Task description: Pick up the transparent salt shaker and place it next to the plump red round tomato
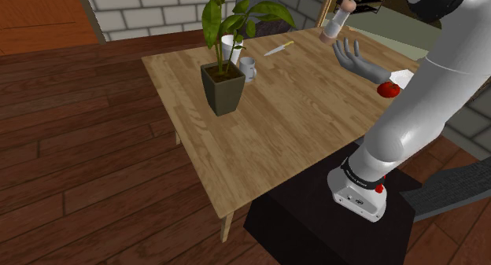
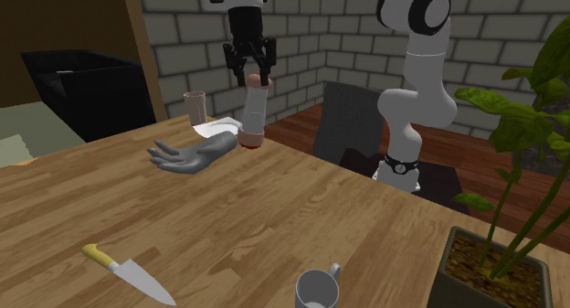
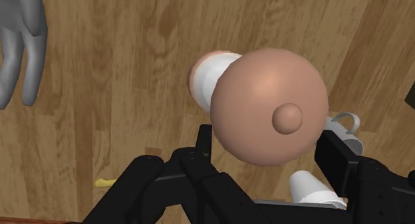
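Carrying is judged to be the step in hand: the salt shaker point(image 2: 254, 110) is already lifted and is clamped at its rounded pinkish cap between the two black fingers of the gripper point(image 2: 251, 73), so the gripper is closed on the shaker and nothing else. The shaker's body is drawn white rather than clear. In the second exterior view it is seen hanging below the fingers, close to upright, with its base clear of the wooden table point(image 1: 299, 122). In the wrist view the cap is seen between the fingers, with the white body pointing away toward the wood beneath.

The tomato point(image 1: 388, 89) is seen in the shoulder view on the table near the edge closest to the stand. It lies just beside a grey hand model point(image 1: 358, 61) and a white sheet point(image 1: 405, 77). The shaker is held high over that end of the table, near the grey hand model; how closely it stands over the tomato cannot be told.

Placement is not yet done. The next move is judged to call for a bare patch of wood beside the tomato to be chosen, free of the grey fingers and the sheet. The shaker should then be lowered upright until its base meets the table, and only then released.
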`<state>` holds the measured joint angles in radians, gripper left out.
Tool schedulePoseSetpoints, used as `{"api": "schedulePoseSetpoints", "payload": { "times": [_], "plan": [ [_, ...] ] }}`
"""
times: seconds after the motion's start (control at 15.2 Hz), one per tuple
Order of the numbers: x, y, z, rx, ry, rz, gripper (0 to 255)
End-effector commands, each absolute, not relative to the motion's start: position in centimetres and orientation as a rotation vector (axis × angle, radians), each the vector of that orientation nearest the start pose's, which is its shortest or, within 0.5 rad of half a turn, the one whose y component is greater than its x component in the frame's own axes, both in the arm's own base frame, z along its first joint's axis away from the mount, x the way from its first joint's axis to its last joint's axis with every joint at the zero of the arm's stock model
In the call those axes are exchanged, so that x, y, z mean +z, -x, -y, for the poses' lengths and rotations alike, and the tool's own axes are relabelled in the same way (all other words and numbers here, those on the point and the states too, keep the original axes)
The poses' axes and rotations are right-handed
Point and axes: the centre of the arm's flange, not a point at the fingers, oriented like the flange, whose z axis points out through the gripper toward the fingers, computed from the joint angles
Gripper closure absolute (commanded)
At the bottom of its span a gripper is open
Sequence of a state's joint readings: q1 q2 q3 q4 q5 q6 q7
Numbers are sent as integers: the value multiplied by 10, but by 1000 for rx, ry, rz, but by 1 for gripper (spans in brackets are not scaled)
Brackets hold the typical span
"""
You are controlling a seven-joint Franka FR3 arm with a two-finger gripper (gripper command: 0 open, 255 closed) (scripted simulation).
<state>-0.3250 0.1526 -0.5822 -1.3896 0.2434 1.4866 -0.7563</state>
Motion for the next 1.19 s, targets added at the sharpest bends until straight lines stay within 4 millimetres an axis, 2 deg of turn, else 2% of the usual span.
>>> {"api": "schedulePoseSetpoints", "payload": {
  "times": [0.0, 1.12],
  "plan": [
    [623, -380, 439, -145, 3001, -193, 255],
    [582, -185, 543, -145, 3001, -193, 255]
  ]
}}
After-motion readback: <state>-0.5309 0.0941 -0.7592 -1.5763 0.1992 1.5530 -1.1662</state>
